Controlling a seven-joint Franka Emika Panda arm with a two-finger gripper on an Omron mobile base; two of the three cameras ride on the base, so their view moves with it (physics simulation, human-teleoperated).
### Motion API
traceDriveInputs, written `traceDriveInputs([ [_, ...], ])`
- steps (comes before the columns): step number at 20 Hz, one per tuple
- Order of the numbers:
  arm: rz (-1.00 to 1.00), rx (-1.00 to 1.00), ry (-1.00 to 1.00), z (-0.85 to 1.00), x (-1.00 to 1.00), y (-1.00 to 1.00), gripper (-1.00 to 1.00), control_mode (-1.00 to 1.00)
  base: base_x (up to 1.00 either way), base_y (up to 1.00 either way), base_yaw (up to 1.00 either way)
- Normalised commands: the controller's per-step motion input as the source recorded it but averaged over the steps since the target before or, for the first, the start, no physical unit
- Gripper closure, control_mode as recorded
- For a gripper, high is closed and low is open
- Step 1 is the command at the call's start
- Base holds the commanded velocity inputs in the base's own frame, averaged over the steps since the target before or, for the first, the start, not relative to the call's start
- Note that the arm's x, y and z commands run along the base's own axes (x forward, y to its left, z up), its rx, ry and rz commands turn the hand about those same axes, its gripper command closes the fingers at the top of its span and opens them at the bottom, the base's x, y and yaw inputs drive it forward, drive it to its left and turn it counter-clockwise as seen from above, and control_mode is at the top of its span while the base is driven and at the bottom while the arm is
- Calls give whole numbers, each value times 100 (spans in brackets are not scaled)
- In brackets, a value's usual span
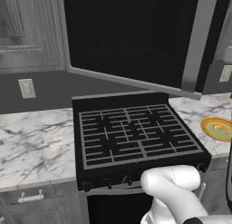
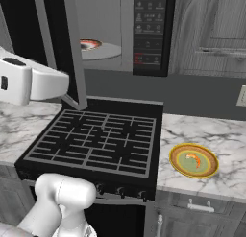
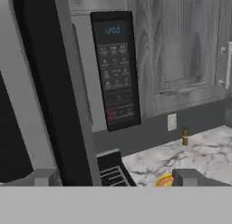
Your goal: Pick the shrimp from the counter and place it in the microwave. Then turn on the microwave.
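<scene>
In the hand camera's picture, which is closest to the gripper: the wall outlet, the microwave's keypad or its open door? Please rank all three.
1. microwave door: close up on the left, right by the gripper.
2. keypad: centre, past the door's edge.
3. wall outlet: lower right, farthest back.

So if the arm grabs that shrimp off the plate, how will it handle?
The shrimp looks tiny and thin, so probably light. Its curved shape may slip from the pincer. It lies loose on the plate, so a nudge would likely slide it.
</scene>
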Motion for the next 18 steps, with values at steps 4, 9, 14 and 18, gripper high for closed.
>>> traceDriveInputs([
  [4,14,48,1,-10,14,-37,-100,-100,0,0,0],
  [9,14,50,0,-25,29,-7,-100,-100,0,0,0],
  [14,11,48,0,-29,68,0,-100,-100,0,0,0],
  [18,11,47,-1,-32,98,0,-100,-100,0,0,0],
])
